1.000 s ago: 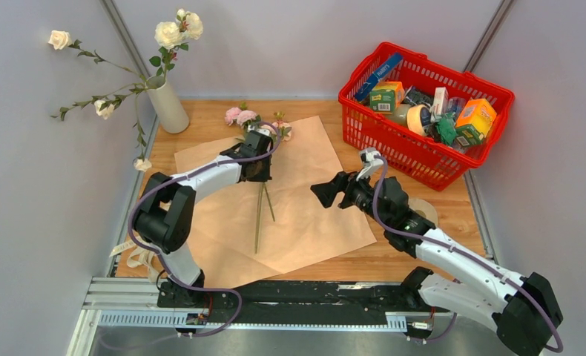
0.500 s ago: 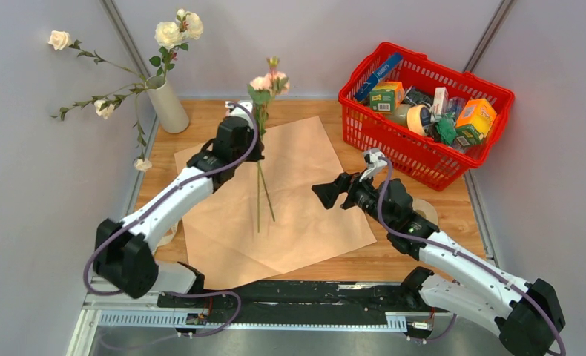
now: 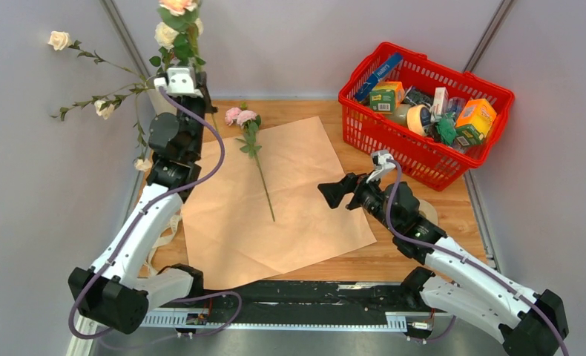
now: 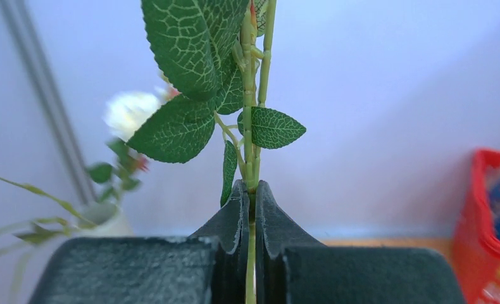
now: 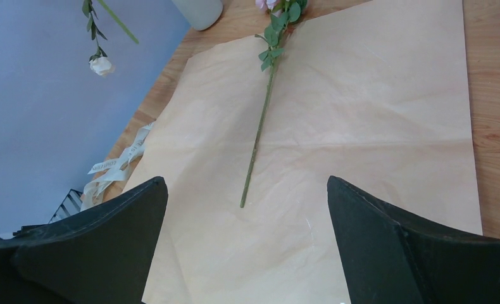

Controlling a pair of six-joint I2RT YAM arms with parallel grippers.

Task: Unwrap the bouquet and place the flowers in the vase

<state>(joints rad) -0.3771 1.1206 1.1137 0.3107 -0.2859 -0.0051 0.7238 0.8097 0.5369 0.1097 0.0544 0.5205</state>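
The left gripper [image 4: 252, 190] is clenched on one held flower [image 4: 190, 44]. Its two dark, matte fingers press flat together w/ the thin green stem pinched between them. The veined, slightly glossy leaves fan out just above the jaws. The stem is kept upright, prob. so that its lower end, below the jaws, can go straight down into a narrow opening. The vase [image 5: 199, 11] is a plain off-white matte tube. In the wrist view it stands low and to the left of these jaws, near them but, as far as I can tell, not under them. Cream roses [image 3: 58, 38] on long wiry stems lean out of it.

The right gripper [image 5: 246, 190] is released, jaws spread wide, holding nothing. Ahead of them, w/ its cut end between their tips, lies the flower on the paper [image 5: 260, 120]. It has a straight slim stem w/ pink heads at the far end. It rests on the wrapping paper [image 3: 305, 215], a peach-tan sheet opened flat w/ soft creases, i.e. the unwrapping looks done. The cream ribbon [image 5: 111, 171] lies crumpled beyond the left-hand finger, off the paper's edge.
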